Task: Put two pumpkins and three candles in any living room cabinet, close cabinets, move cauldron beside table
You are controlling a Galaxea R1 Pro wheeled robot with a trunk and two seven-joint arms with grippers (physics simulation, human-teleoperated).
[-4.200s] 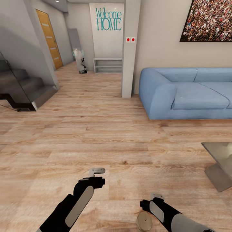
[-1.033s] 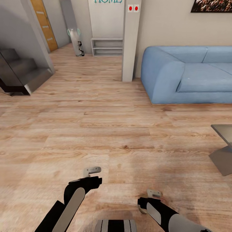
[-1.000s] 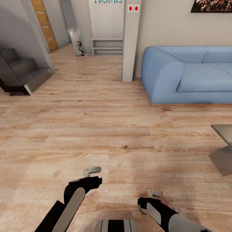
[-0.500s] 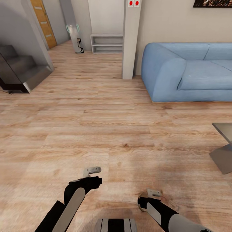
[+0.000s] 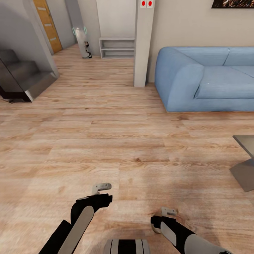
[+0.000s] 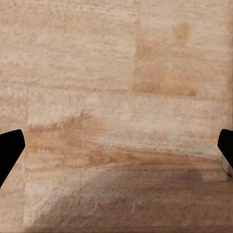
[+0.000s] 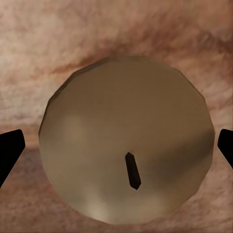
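- We stand in the living room on a light wood plank floor [image 5: 106, 141], its boards running across the head view with darker knots and a soft shadow near our arms.
- A blue sofa [image 5: 208, 83] sits against the pale wall on the right, just beside a square grey pillar [image 5: 143, 42] carrying two red dots.
- Behind the pillar a low grey shelf unit [image 5: 117, 47] stands at the far wall; near it is a slim white-and-black device [image 5: 83, 41], and further left an orange wooden door [image 5: 47, 24].
- Dark stairs [image 5: 21, 77] rise at the far left.
- A low grey table [image 5: 244, 165] pokes in at the right edge.
- Our left gripper [image 5: 101, 188] hangs over bare floor; in the left wrist view its jaws stand spread at the frame's sides with nothing between them.
- Our right gripper [image 5: 165, 217] hangs low over a candle [image 7: 127, 138], a tan round with a dark wick, standing on the floor. The jaws stand spread wide to either side of it, not touching.
- In the head view the candle [image 5: 154, 228] peeks out beside the right wrist.
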